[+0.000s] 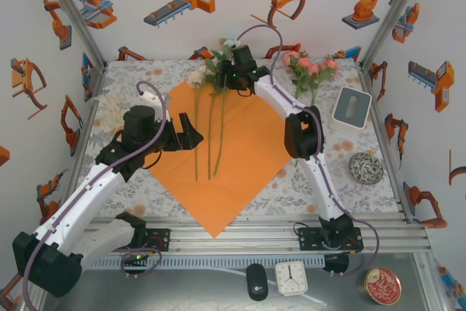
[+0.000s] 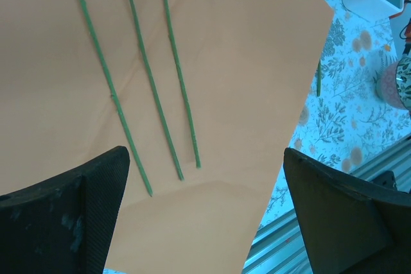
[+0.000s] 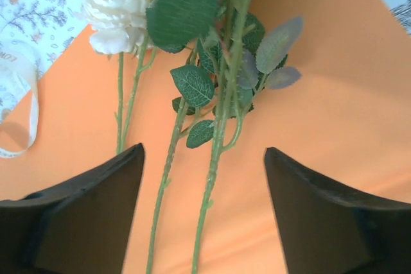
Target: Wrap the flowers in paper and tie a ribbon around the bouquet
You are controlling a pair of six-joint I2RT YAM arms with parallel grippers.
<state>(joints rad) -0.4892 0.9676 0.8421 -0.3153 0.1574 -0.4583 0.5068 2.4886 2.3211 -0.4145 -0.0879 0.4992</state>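
1. The worktop [image 1: 342, 151] wears a grey-and-orange floral cloth.
2. The paper [image 1: 247, 158], a bright orange sheet, lies flat at its centre as a diamond, one corner pointing to 6 o'clock.
3. The flowers [image 1: 212, 118] lie on the paper [image 3: 334, 94]: three long green stems [image 2: 144, 81] run towards 6 o'clock. Their white bloom [image 3: 112, 14] and leaves sit at the sheet's 12 o'clock edge.
4. A pink bunch [image 1: 313, 69] rests on the cloth at 1 o'clock of the paper.
5. The left tool [image 1: 186, 136] is at 9 o'clock of the stems, fingers apart and holding nothing. In its wrist view, the left tool [image 2: 205, 178] frames the stem ends.
6. The right tool [image 1: 234, 81] is at the leafy end, fingers apart. In its wrist view, the stems [image 3: 212, 178] pass between the fingers [image 3: 83, 210]; I cannot tell whether they touch.
7. The ribbon [image 3: 26, 110], cream-white, curls on the cloth just beside the paper's 10 o'clock edge.
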